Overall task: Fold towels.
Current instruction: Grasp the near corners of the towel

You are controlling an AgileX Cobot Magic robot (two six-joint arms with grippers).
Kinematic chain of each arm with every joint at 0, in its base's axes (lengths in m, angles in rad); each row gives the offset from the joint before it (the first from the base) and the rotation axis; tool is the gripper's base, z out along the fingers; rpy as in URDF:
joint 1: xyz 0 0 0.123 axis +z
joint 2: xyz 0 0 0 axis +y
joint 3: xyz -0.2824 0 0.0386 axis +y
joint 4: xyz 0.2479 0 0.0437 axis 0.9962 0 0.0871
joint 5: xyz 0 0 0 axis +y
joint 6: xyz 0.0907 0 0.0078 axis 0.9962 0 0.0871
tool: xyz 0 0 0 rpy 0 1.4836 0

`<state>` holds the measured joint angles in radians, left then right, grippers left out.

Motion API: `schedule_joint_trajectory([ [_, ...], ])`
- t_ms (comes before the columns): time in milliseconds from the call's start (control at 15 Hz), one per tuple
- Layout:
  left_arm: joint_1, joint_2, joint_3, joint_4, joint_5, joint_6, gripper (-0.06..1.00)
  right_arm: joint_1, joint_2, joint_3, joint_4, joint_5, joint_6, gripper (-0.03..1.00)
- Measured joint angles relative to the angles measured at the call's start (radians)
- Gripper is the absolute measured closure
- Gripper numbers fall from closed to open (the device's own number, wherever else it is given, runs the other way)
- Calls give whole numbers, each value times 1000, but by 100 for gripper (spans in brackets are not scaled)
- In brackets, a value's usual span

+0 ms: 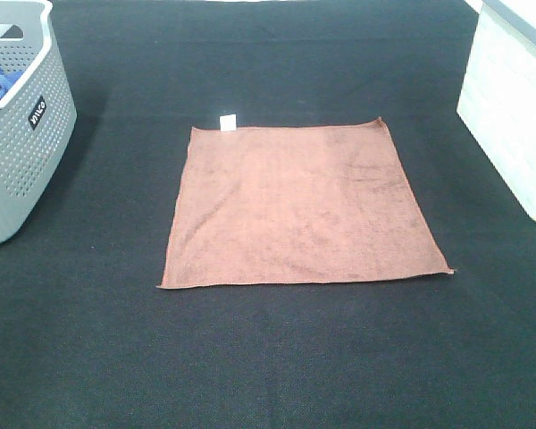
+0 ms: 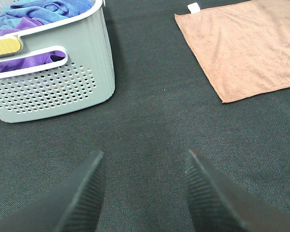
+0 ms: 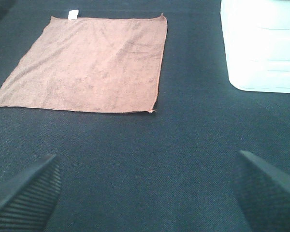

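Observation:
A reddish-brown square towel (image 1: 299,204) lies flat and spread out on the black table, with a small white tag (image 1: 227,121) at its far left corner. It also shows in the left wrist view (image 2: 246,46) and in the right wrist view (image 3: 89,63). Neither arm shows in the exterior high view. My left gripper (image 2: 142,193) is open and empty over bare table, between the basket and the towel's near left corner. My right gripper (image 3: 147,193) is open wide and empty, over bare table on the near side of the towel's near right corner.
A grey perforated basket (image 1: 18,152) stands at the far left, holding blue and purple cloths (image 2: 34,19). A white box (image 1: 514,107) stands at the far right, also in the right wrist view (image 3: 261,43). The black mat (image 1: 268,357) covers the table.

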<state>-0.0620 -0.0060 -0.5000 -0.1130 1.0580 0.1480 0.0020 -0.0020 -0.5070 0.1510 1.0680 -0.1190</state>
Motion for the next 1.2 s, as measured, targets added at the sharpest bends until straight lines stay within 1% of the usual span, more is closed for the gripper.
schedule_joint_trajectory([
  [1200,0,0,0,0,0,0,45,0,0,0,0,0,0,7],
])
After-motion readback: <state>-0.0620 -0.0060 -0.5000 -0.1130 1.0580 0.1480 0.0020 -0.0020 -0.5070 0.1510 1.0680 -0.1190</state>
